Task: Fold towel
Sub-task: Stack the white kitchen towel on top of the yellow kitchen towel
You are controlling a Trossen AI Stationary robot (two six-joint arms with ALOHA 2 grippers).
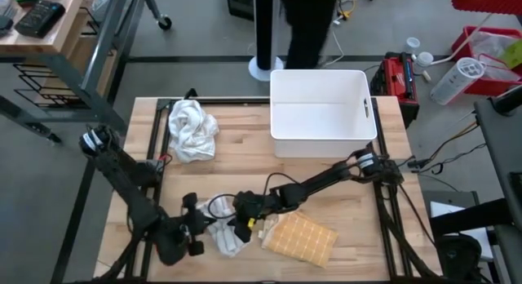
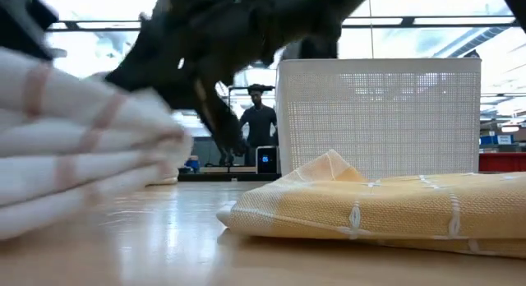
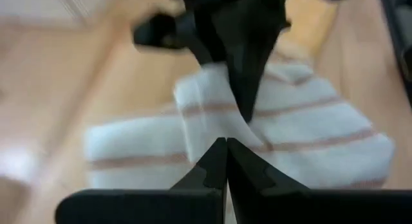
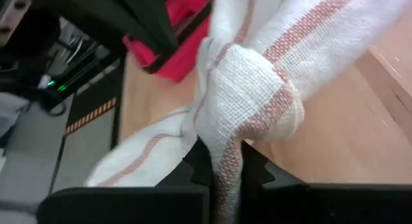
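Two grippers meet over the white striped towel (image 1: 226, 235) at the desk's (image 1: 359, 202) near edge. The right gripper (image 4: 222, 169) is pinched tight on a fold of that towel, cloth bunched between its fingers. The left gripper (image 3: 225, 163) sits fully closed just beside it, holding nothing. Right alongside lies a folded yellow towel (image 1: 300, 238); farther back, a crumpled white cloth (image 1: 192, 130) and a white bin (image 1: 320, 113).
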